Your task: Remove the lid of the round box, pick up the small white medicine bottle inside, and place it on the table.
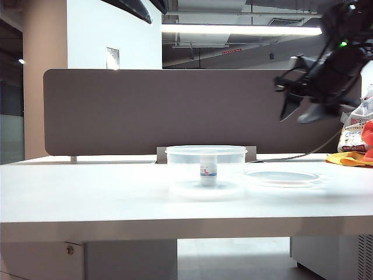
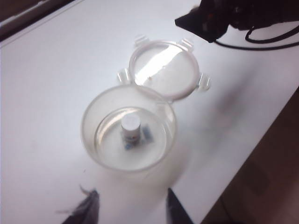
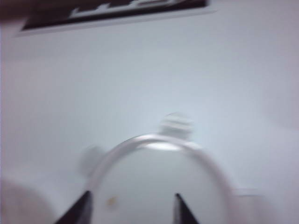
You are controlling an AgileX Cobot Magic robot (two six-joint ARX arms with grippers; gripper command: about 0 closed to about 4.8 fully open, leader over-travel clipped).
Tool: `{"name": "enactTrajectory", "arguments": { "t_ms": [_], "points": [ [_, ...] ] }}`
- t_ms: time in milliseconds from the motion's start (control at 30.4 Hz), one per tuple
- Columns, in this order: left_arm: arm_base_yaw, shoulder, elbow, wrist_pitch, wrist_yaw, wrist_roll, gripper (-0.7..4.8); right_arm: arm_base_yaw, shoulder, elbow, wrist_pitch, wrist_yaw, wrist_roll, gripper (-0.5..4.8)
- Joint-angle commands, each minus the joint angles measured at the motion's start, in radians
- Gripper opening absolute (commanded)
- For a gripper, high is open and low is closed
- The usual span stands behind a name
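The round box (image 1: pixel 206 160) stands uncovered in the middle of the table (image 1: pixel 87 192), with the small white medicine bottle (image 1: pixel 208 171) upright inside. The lid (image 1: pixel 282 177) lies flat on the table just right of the box. My right gripper (image 1: pixel 298 114) hangs open well above the lid; in the right wrist view its fingers (image 3: pixel 132 196) are spread over the lid's rim (image 3: pixel 154 140), holding nothing. In the left wrist view my left gripper (image 2: pixel 131 198) is open and empty above the box (image 2: pixel 93 140), the bottle (image 2: pixel 131 128) and the lid (image 2: pixel 163 70).
A dark divider panel (image 1: pixel 145 111) runs along the table's far edge. A printed bag (image 1: pixel 355 134) and an orange cloth (image 1: pixel 349 158) sit at the far right. A cable (image 1: pixel 291 156) lies behind the lid. The right arm (image 2: pixel 219 18) shows beyond the lid.
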Motion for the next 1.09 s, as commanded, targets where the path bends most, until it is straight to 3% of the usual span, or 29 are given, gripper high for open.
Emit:
{"name": "enactTrajectory", "arguments": {
  "t_ms": [33, 296, 362, 461, 494, 626, 856, 955, 1021, 1087],
  "points": [
    [0.000, -0.022, 0.003, -0.010, 0.004, 0.002, 1.85, 0.053, -0.008, 0.005, -0.057, -0.050, -0.021, 2.41],
    [0.000, -0.006, 0.004, 0.011, -0.063, 0.027, 1.90, 0.211, -0.010, 0.005, -0.102, -0.016, -0.133, 2.43],
    [0.000, 0.014, 0.004, 0.034, -0.063, 0.026, 2.42, 0.230, -0.026, 0.006, -0.116, 0.011, -0.157, 2.44],
    [0.002, 0.060, 0.005, 0.068, -0.067, 0.026, 3.65, 0.239, -0.072, 0.005, -0.157, 0.059, -0.191, 2.44],
    [0.002, 0.077, 0.005, 0.077, -0.066, 0.026, 3.78, 0.239, -0.093, 0.005, -0.175, 0.080, -0.198, 2.43],
    [0.002, 0.159, 0.005, 0.096, -0.066, 0.022, 3.77, 0.216, -0.204, 0.005, -0.250, 0.132, -0.204, 2.33],
    [0.002, 0.266, 0.011, 0.171, -0.055, -0.004, 3.72, 0.201, -0.417, 0.005, -0.371, 0.129, -0.239, 1.35],
    [0.002, 0.289, 0.011, 0.228, -0.051, -0.024, 3.61, 0.205, -0.484, 0.004, -0.434, 0.106, -0.239, 1.28],
    [0.002, 0.301, 0.011, 0.255, -0.033, -0.042, 3.48, 0.205, -0.519, 0.004, -0.481, 0.080, -0.239, 0.83],
    [0.002, 0.311, 0.011, 0.272, -0.001, -0.071, 3.29, 0.206, -0.555, 0.004, -0.534, 0.048, -0.238, 0.75]
  ]
}}
